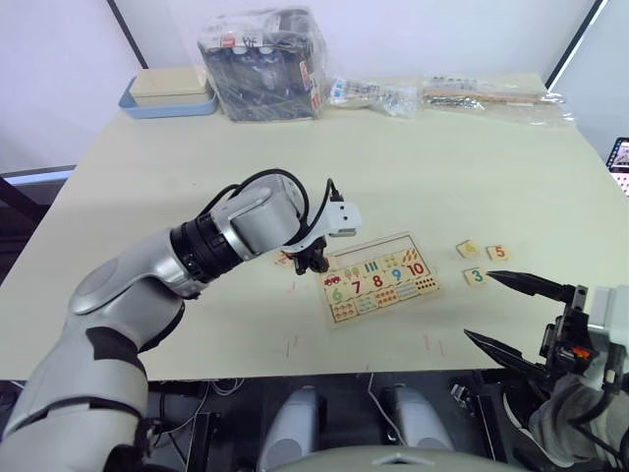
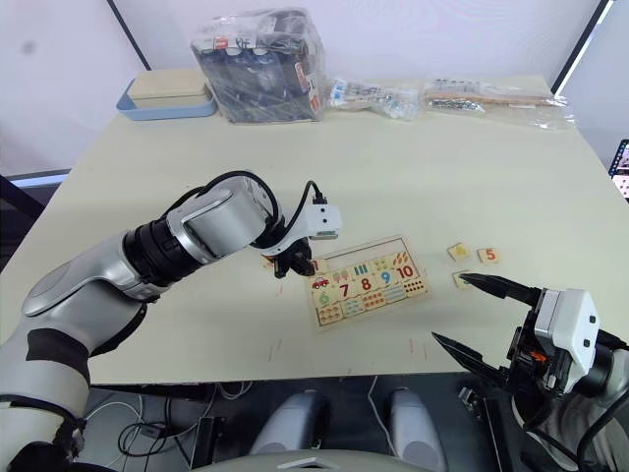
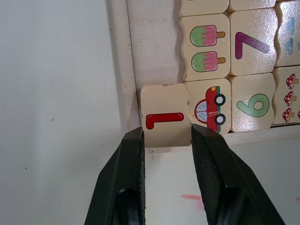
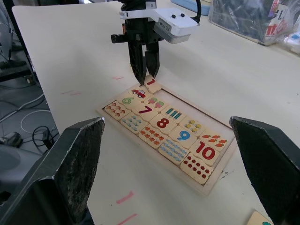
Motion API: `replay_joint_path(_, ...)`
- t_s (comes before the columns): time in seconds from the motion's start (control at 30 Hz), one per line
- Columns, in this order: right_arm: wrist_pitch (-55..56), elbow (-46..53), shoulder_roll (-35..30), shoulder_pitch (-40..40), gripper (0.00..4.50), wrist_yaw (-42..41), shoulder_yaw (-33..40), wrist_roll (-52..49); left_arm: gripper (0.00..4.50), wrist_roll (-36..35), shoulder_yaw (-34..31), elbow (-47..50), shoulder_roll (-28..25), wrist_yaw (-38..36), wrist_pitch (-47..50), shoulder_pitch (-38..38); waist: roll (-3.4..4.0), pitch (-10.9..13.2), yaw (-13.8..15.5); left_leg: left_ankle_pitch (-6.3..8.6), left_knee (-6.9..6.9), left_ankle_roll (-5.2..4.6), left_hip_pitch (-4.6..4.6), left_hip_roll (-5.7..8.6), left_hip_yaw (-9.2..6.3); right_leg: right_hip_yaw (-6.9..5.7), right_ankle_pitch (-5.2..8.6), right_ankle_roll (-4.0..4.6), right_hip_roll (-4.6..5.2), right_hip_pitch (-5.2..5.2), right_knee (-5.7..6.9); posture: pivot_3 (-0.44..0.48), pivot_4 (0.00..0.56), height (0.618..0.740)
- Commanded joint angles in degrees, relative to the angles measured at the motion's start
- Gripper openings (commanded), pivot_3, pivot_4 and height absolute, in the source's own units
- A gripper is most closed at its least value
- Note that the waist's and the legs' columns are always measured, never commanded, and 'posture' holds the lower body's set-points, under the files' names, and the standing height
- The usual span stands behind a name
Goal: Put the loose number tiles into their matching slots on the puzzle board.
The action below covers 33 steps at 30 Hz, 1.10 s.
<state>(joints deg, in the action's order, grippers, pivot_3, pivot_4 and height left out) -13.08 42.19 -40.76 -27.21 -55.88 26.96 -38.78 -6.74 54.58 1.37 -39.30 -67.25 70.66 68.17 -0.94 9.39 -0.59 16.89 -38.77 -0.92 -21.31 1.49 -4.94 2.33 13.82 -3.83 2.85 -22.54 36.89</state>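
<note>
The puzzle board (image 1: pixel 378 277) lies flat on the pale table, right of centre, with rows of coloured numbers 6 to 10 and counting pictures. My left gripper (image 1: pixel 313 264) is at the board's far-left corner, shut on a tile with a red 1 (image 3: pixel 164 119). That tile sits tilted at the end of the bare slot row (image 4: pixel 187 110), next to the car picture. Three loose tiles lie right of the board: a yellow-digit one (image 1: pixel 468 248), an orange 5 (image 1: pixel 497 253) and a green 3 (image 1: pixel 476 276). My right gripper (image 1: pixel 482 307) hangs open near the front right edge, its upper finger tip beside the 3.
At the back of the table stand a blue tray with a tan box (image 1: pixel 169 93), a clear bag of dark items (image 1: pixel 263 64) and bags of small parts (image 1: pixel 378 95) (image 1: pixel 486 93). The table's front edge (image 1: pixel 295 372) runs just before my right gripper.
</note>
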Motion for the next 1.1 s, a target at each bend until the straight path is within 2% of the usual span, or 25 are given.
replay_joint_path(0.03, 0.8, 1.2, -0.1, 0.1, 4.50, -0.1, 1.2, -0.7, 0.93, 1.1, 0.4, -0.1, -0.2, -0.1, -0.7, 0.2, 0.00, 0.0, 0.0, 0.00, 0.00, 0.00, 0.00, 0.00, 0.00, 0.00, 0.00, 0.00, 0.00, 0.00, 0.00, 0.000, 0.150, 0.740)
replay_joint_path(0.3, 1.1, 1.3, 0.3, 0.0, 4.50, 0.1, 0.7, -0.2, 0.93, 1.1, 0.3, 0.1, -0.3, -0.3, -0.7, 0.4, 0.00, 0.0, 0.0, 0.00, 0.00, 0.00, 0.00, 0.00, 0.00, 0.00, 0.00, 0.00, 0.00, 0.00, 0.00, 0.000, 0.150, 0.740)
replay_joint_path(0.37, 1.1, 1.2, 0.3, 0.0, 4.50, 0.2, 0.6, -0.1, 1.94, 1.1, 0.3, 0.0, -0.3, -0.4, -0.9, 0.5, 0.00, 0.0, 0.0, 0.00, 0.00, 0.00, 0.00, 0.00, 0.00, 0.00, 0.00, 0.00, 0.00, 0.00, 0.00, 0.000, 0.150, 0.740)
replay_joint_path(0.4, 1.1, 1.2, 0.3, 0.0, 4.50, 0.2, 0.6, -0.1, 2.21, 1.2, 0.3, -0.1, -0.3, -0.4, -0.9, 0.5, 0.00, 0.0, 0.0, 0.00, 0.00, 0.00, 0.00, 0.00, 0.00, 0.00, 0.00, 0.00, 0.00, 0.00, 0.00, 0.000, 0.150, 0.740)
replay_joint_path(0.5, 1.1, 1.3, 0.4, 0.0, 4.50, 0.2, 0.6, 0.0, 3.69, 1.3, 0.3, -0.3, -0.2, -0.5, -0.9, 0.5, 0.00, 0.0, 0.0, 0.00, 0.00, 0.00, 0.00, 0.00, 0.00, 0.00, 0.00, 0.00, 0.00, 0.00, 0.00, 0.000, 0.150, 0.740)
replay_joint_path(0.53, 1.1, 1.3, 0.4, 0.0, 4.50, 0.2, 0.6, 0.0, 3.85, 1.2, 0.2, -0.3, -0.2, -0.6, -0.8, 0.5, 0.00, 0.0, 0.0, 0.00, 0.00, 0.00, 0.00, 0.00, 0.00, 0.00, 0.00, 0.00, 0.00, 0.00, 0.00, 0.000, 0.150, 0.740)
replay_joint_path(0.57, 1.1, 1.3, 0.4, 0.0, 4.50, 0.2, 0.6, 0.0, 4.48, 1.2, 0.2, -0.4, -0.1, -0.6, -0.7, 0.5, 0.00, 0.0, 0.0, 0.00, 0.00, 0.00, 0.00, 0.00, 0.00, 0.00, 0.00, 0.00, 0.00, 0.00, 0.00, 0.000, 0.150, 0.740)
replay_joint_path(0.7, 1.1, 1.3, 0.5, -0.1, 4.50, 0.4, 0.6, 0.1, 4.48, 0.5, -2.9, -0.8, -0.3, -0.3, -1.1, 0.7, 0.00, 0.0, 0.0, 0.00, 0.00, 0.00, 0.00, 0.00, 0.00, 0.00, 0.00, 0.00, 0.00, 0.00, 0.00, 0.000, 0.150, 0.740)
replay_joint_path(0.83, 1.3, 1.2, 0.7, 0.0, 4.50, 0.4, 0.5, 0.3, 4.48, -2.0, -7.7, -1.2, -3.6, -4.1, -4.9, 0.9, 0.00, 0.0, -0.1, 0.00, 0.00, 0.00, 0.00, -0.01, 0.00, 0.00, 0.00, 0.00, 0.00, -0.01, 0.00, 0.000, 0.150, 0.740)
replay_joint_path(0.9, 1.4, 1.1, 0.7, 0.2, 4.50, 0.4, 0.3, 0.4, 4.48, -1.4, -9.4, -3.5, -5.7, -4.7, -8.6, 0.0, 0.01, 0.0, -0.1, 0.00, 0.00, 0.00, 0.01, -0.02, 0.00, 0.00, 0.00, 0.00, -0.01, -0.01, 0.00, 0.000, 0.150, 0.740)
replay_joint_path(1.0, 1.5, 0.8, 0.8, 0.7, 4.50, 0.3, 0.0, 0.5, 4.48, -5.6, -18.9, -8.7, -6.0, -6.9, -18.6, -4.8, 0.06, 0.0, -0.1, 0.00, 0.00, 0.00, 0.06, -0.03, 0.03, 0.02, 0.00, 0.01, 0.00, -0.01, 0.05, 0.000, 0.150, 0.740)
replay_joint_path(1.07, 1.6, 0.6, 0.7, 0.9, 4.50, 0.2, -0.1, 0.6, 4.48, -6.2, -19.2, -11.5, -7.5, -13.6, -23.5, -5.6, 0.05, 0.0, -0.1, 0.00, 0.00, 0.00, 0.07, -0.04, 0.04, 0.03, 0.00, 0.01, 0.01, 0.00, 0.06, 0.000, 0.150, 0.740)
replay_joint_path(1.1, 1.6, 0.5, 0.7, 1.0, 4.50, 0.2, -0.1, 0.6, 4.48, -5.6, -19.3, -12.6, -7.6, -14.7, -25.1, -5.8, 0.05, 0.0, 0.1, 0.00, 0.00, 0.01, 0.05, -0.03, 0.04, 0.02, 0.00, 0.01, 0.00, 0.00, 0.05, 0.000, 0.150, 0.740)
